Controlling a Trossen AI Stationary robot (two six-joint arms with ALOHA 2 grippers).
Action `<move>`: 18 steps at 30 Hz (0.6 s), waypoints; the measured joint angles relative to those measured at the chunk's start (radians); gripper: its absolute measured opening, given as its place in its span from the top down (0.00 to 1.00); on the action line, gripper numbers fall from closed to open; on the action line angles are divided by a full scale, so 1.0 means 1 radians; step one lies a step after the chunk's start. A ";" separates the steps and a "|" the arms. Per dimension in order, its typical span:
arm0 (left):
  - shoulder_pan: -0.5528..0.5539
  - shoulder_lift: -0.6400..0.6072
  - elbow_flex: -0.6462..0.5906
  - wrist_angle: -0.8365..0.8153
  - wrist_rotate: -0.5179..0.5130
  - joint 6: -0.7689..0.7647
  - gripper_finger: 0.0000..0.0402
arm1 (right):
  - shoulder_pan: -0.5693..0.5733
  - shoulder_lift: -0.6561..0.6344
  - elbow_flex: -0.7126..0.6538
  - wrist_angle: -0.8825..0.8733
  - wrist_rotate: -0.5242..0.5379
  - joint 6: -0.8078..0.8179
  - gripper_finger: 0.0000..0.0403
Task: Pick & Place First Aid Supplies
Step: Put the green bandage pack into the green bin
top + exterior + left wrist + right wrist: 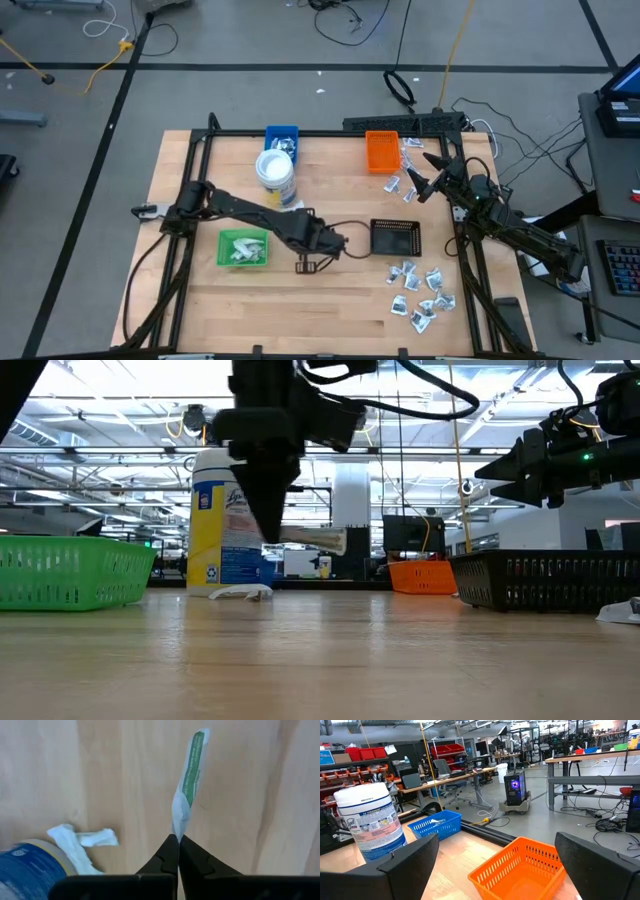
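left wrist view: left fingers (178, 851) pinch a flat crinkled packet (189, 785); right fingers (495, 865) spread wide.

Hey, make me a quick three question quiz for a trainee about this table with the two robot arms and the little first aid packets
1. True or false: the left claw is shut on a packet with green print.
2. Which tray sits nearest the right claw? A) green tray B) orange tray C) black tray
3. Fill in: the loose pile of packets lies on the wooden table just in front of the ____ tray.

Key
1. True: the fingers pinch one end of it, lifted above the table.
2. B: the orange tray; the right claw hovers open beside it.
3. Black: the black tray.
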 joint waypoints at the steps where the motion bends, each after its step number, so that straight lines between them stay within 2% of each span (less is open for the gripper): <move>1: -0.009 -0.018 -0.022 0.003 0.000 0.000 0.99 | 0.000 0.000 0.000 0.000 0.000 0.000 0.02; 11: -0.080 -0.314 -0.360 0.090 -0.010 -0.027 0.99 | 0.000 0.000 0.000 -0.001 0.000 0.000 0.02; 18: -0.120 -0.510 -0.585 0.088 -0.009 -0.053 0.99 | 0.000 0.000 0.000 0.000 0.000 0.000 0.02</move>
